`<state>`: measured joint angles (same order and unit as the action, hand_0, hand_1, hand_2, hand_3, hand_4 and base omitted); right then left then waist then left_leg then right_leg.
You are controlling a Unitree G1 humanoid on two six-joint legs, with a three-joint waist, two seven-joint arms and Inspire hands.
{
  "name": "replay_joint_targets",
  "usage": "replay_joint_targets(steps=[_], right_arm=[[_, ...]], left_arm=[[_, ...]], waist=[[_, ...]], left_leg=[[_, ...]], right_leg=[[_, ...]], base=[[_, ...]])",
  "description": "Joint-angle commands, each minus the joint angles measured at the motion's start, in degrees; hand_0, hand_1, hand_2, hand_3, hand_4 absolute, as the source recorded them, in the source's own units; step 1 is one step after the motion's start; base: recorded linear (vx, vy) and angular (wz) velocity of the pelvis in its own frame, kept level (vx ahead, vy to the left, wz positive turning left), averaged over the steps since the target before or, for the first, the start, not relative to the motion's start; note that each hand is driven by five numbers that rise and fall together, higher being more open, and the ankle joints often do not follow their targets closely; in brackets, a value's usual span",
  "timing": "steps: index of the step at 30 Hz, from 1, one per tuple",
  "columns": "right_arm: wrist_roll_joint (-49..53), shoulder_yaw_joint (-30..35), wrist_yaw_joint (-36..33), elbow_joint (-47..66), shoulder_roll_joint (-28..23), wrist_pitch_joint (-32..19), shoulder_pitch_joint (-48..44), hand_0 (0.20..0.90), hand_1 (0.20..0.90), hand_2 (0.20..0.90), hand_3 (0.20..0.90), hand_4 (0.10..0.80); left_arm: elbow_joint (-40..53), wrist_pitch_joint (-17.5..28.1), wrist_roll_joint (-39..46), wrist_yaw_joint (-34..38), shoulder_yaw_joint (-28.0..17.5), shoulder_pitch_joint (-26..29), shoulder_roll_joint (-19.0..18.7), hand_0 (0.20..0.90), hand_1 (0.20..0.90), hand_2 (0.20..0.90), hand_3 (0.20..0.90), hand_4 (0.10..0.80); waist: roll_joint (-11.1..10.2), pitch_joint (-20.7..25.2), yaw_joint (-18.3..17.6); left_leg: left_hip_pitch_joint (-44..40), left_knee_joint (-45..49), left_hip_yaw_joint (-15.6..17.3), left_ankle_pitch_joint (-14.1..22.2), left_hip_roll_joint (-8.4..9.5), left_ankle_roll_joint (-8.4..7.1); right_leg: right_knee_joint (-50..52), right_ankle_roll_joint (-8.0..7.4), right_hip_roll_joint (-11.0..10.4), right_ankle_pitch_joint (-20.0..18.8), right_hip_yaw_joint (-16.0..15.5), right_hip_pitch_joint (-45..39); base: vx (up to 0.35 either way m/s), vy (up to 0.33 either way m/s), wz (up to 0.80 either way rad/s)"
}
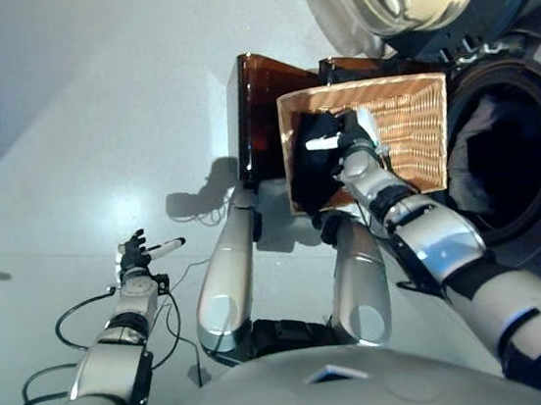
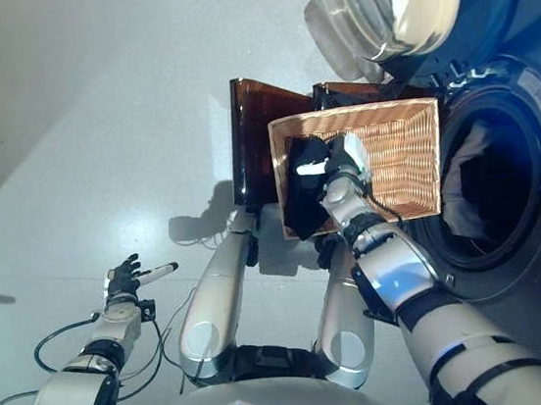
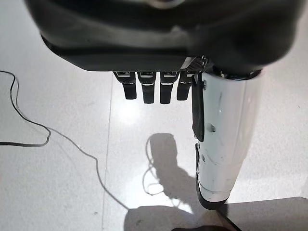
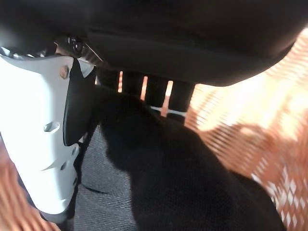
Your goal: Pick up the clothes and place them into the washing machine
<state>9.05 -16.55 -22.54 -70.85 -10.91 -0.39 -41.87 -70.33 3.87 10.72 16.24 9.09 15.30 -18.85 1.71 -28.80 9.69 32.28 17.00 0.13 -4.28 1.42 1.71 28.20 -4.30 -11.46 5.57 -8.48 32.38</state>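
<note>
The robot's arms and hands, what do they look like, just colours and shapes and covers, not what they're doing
Both arms are glossy silver-grey rounded shells broken by black joint bands at wrist and elbow. Each ends in a dark hand. The left hand has black fingers in a row beside a long white thumb cover. The right hand has the same white thumb cover, with small round fasteners.

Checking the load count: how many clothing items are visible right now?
2. A black garment in the wicker basket, under the right robot hand; a pale item inside the washing machine drum. More may be hidden.
</note>
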Motion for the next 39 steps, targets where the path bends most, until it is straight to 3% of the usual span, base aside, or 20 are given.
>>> replay_joint_targets(steps=[1, 9, 11, 12, 23, 27, 33, 39], right_arm=[[11.0, 4.4, 1.3, 8.6, -1.7, -8.1, 4.0, 0.200, 0.200, 0.200, 0.200, 0.300], [35.5, 15.6, 10.7, 9.2, -3.5, -14.2, 13.0, 0.200, 0.200, 0.200, 0.200, 0.300], [37.1, 16.6, 11.2, 8.9, -3.6, -14.7, 13.5, 0.200, 0.200, 0.200, 0.200, 0.300], [43.5, 19.9, 12.7, 9.0, -3.3, -15.9, 14.5, 0.200, 0.200, 0.200, 0.200, 0.300], [62.8, 31.1, 16.6, 7.4, -2.7, -19.6, 16.2, 0.200, 0.200, 0.200, 0.200, 0.300], [67.0, 35.1, 15.8, 6.2, -2.2, -21.2, 17.1, 0.200, 0.200, 0.200, 0.200, 0.300], [66.0, 33.9, 15.3, 5.0, -3.5, -20.1, 17.0, 0.200, 0.200, 0.200, 0.200, 0.300], [64.4, 32.2, 15.2, 5.6, -6.1, -19.4, 15.2, 0.200, 0.200, 0.200, 0.200, 0.300]], left_arm=[[-4.9, -0.9, 0.2, 1.7, -4.6, -2.3, -3.6, 0.900, 0.900, 0.900, 0.900, 0.800], [-5.1, 0.1, 1.6, -1.0, -6.9, -4.8, -3.1, 0.900, 0.900, 0.900, 0.900, 0.800], [-5.1, 0.1, 1.8, -1.2, -7.0, -5.0, -3.0, 0.900, 0.900, 0.900, 0.900, 0.800], [-5.2, 0.2, 1.8, -1.6, -7.1, -5.2, -2.4, 0.900, 0.900, 0.900, 0.900, 0.800], [-5.6, 0.8, 2.3, -3.4, -5.5, -6.5, 0.7, 0.900, 0.900, 0.900, 0.900, 0.800], [-6.0, 0.8, 2.2, -3.6, -4.3, -7.2, 2.9, 0.900, 0.900, 0.900, 0.900, 0.800], [-5.3, 1.2, 3.0, -3.7, -3.2, -7.6, 4.0, 0.900, 0.900, 0.900, 0.900, 0.800], [-2.7, 2.1, 3.9, -4.7, -0.7, -8.1, 4.2, 0.900, 0.900, 0.900, 0.900, 0.800]], waist=[[-2.6, -0.8, -2.0], [-2.7, 1.0, -4.1], [-2.6, 1.0, -4.2], [-2.2, 1.4, -4.6], [0.9, 3.6, -6.6], [2.3, 5.3, -7.2], [3.1, 5.5, -7.6], [3.6, 2.6, -8.2]], left_leg=[[-2.4, 1.2, 2.0, 4.9, 2.02, -2.10], [-6.1, -5.7, 2.7, 2.2, 1.63, -3.08], [-6.5, -6.1, 2.9, 2.0, 1.56, -3.17], [-7.6, -7.1, 3.0, 1.9, 1.67, -3.22], [-12.5, -11.2, 4.3, 0.4, 1.92, -3.84], [-15.2, -12.7, 4.4, 0.3, 1.93, -3.94], [-16.3, -11.2, 4.7, 1.5, 1.68, -3.62], [-11.2, -0.6, 4.8, 4.6, 1.45, -3.16]], right_leg=[[-8.8, -1.35, 0.2, -6.9, -0.3, -3.3], [-16.0, -2.43, 0.2, -9.7, -0.6, -7.0], [-16.3, -2.43, 0.2, -9.8, -0.7, -7.4], [-17.0, -2.51, 0.3, -9.9, -0.4, -8.2], [-19.2, -2.59, 0.7, -10.1, 1.1, -11.2], [-19.4, -2.68, 0.9, -9.5, 1.5, -13.1], [-18.1, -2.45, 1.1, -8.8, 2.3, -13.7], [-8.9, -0.97, 1.1, -5.5, 3.2, -9.7]], base=[[0.001, 0.009, -0.24], [0.011, 0.006, -0.14], [0.013, 0.008, -0.16], [0.003, 0.023, -0.17], [0.009, -0.001, -0.11], [0.077, -0.005, -0.14], [-0.001, -0.022, -0.06], [-0.080, -0.035, 0.01]])
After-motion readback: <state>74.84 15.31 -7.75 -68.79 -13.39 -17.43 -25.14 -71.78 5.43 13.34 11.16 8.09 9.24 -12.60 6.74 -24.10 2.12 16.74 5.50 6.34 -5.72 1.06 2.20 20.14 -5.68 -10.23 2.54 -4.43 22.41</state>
